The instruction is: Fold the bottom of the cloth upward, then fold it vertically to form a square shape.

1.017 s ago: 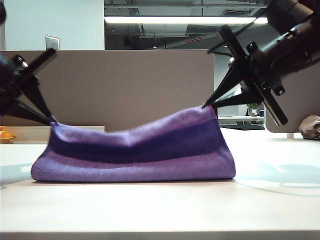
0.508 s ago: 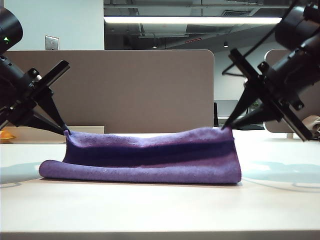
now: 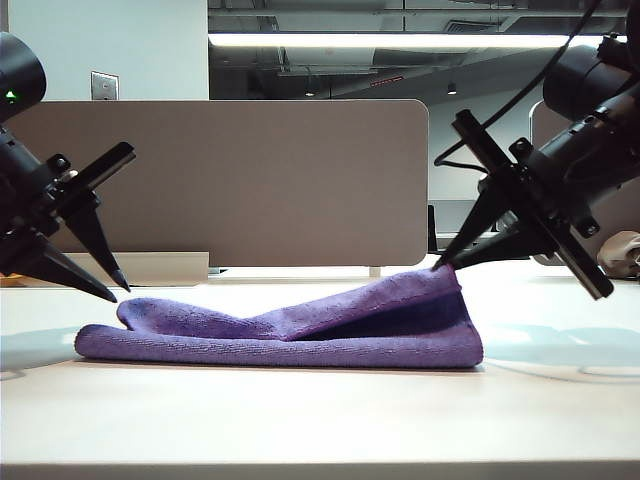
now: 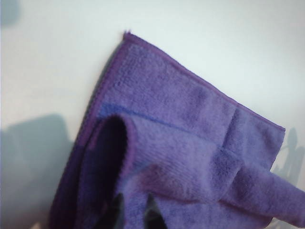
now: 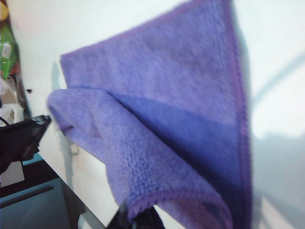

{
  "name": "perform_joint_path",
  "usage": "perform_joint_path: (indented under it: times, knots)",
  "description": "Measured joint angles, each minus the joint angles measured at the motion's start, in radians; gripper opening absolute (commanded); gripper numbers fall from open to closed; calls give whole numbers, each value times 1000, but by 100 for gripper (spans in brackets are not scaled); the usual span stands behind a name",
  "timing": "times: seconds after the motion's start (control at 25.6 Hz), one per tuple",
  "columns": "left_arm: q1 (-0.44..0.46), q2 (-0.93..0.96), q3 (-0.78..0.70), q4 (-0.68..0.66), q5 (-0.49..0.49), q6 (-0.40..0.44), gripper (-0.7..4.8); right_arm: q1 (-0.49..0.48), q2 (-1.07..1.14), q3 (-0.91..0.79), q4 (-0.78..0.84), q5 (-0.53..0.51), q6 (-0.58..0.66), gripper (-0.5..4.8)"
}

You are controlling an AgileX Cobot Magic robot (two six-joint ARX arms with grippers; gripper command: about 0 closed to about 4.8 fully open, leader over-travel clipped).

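I see the left gripper (image 3: 112,287) with its jaws parted and nothing between them, its tips just above and beside the left end of the cloth (image 3: 290,328). In the left wrist view the dark fingertips (image 4: 113,213) stand apart over the rolled fold of the cloth (image 4: 181,157). The right gripper (image 3: 441,265) has its jaws closed on the cloth's upper right corner, holding that corner raised off the lower layer. In the right wrist view the pinched hem sits at the fingertips (image 5: 136,217), and the cloth (image 5: 157,114) slopes away from them. The cloth lies folded double on the pale worktop (image 3: 320,420), left end down flat, right end lifted.
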Motion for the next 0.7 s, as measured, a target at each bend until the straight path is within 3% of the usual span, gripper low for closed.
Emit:
perform_joint_path:
  times: [0.16, 0.23, 0.27, 0.35, 0.55, 0.7]
  knots:
    - [0, 0, 0, 5, 6, 2, 88, 0, 0, 0, 38, -5, 17, 186]
    - [1, 0, 0, 50, 35, 1, 88, 0, 0, 0, 60, -8, 24, 195]
    - [1, 0, 0, 72, 43, 1, 88, 0, 0, 0, 75, -22, 27, 252]
    - [1, 0, 1, 63, 43, 2, 87, 0, 0, 1, 99, -44, 48, 306]
    - [1, 0, 1, -47, 43, 93, 85, 0, 0, 1, 139, -51, 95, 315]
    - [1, 1, 1, -65, 42, 110, 85, 0, 0, 2, 248, -105, 174, 315]
